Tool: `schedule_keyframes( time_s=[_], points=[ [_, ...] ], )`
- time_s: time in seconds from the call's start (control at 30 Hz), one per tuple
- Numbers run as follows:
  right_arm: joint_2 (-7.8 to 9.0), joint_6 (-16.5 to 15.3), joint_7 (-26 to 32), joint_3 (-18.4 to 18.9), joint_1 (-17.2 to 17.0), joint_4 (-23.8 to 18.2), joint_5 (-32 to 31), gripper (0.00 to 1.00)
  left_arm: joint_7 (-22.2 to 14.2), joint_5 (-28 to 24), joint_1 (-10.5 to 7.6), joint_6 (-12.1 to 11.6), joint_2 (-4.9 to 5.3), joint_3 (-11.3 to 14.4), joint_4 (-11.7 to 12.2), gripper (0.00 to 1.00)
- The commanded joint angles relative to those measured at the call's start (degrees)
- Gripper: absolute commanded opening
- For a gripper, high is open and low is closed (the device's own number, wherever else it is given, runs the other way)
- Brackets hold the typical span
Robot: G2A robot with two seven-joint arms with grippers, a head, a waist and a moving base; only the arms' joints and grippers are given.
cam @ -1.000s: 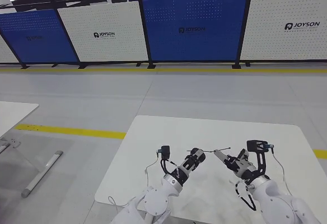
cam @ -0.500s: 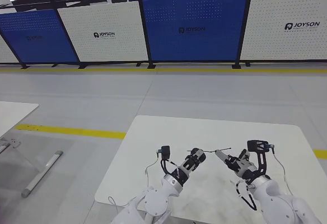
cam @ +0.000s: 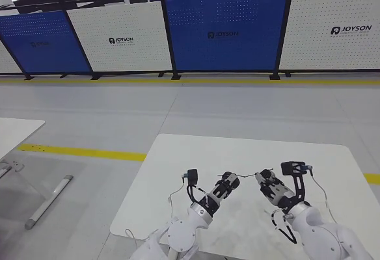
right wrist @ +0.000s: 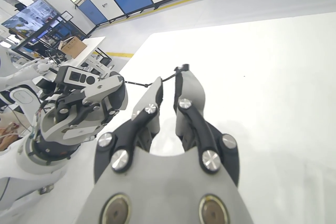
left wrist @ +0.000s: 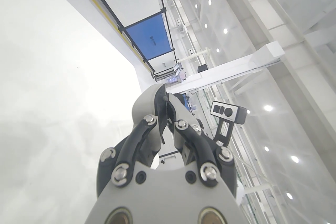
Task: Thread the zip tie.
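Top view: the right fingers [cam: 264, 178] have slid left over the white desk [cam: 196, 156] and now sit near the left fingers [cam: 229, 181]. A moment ago they were farther right, with the tie's end poking out past them. The zip tie [cam: 246, 175] bridges the short gap between the two, lifted off the desk. I judge this to be the closing move that brings one end to the other for threading. Nothing shows the tie passed through yet.

Left wrist view: the left fingers [left wrist: 147, 109] are clenched on the zip tie [left wrist: 166, 112], a thin black strip running up between them to their tips.

Right wrist view: the right fingers [right wrist: 189, 88] stand slightly apart, closing but not yet clamped. The zip tie [right wrist: 136, 83] comes across from the left fingers [right wrist: 118, 93] and lies over both tips, with its blocky end resting at the tip of one.
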Motion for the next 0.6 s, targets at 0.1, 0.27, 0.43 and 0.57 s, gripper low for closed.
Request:
schedule_keyframes(
  time_s=[0.1, 0.27, 0.43, 0.57],
  points=[
    [-0.05, -0.6, 0.2, -0.1, 0.0, 0.0, -0.1, 0.00, -0.3, 0.1, -0.06, -0.1, -0.07, -0.2, 0.3, 0.00],
    [-0.10, -1.5, 0.7, -0.2, 0.2, 0.0, 0.3, 0.00, -0.7, 0.1, -0.09, -0.5, -0.10, -0.5, 0.3, 0.00],
    [-0.11, -2.8, 1.3, -0.1, 0.3, -0.1, 1.2, 0.00, -1.6, 0.6, 0.25, -1.7, -0.06, -0.6, 0.1, 0.00],
    [-0.14, -3.4, 1.2, 0.1, 0.3, -0.1, 2.0, 0.00, -2.5, 0.6, 0.51, -2.1, -0.03, -0.7, -0.1, 0.00]
  ],
)
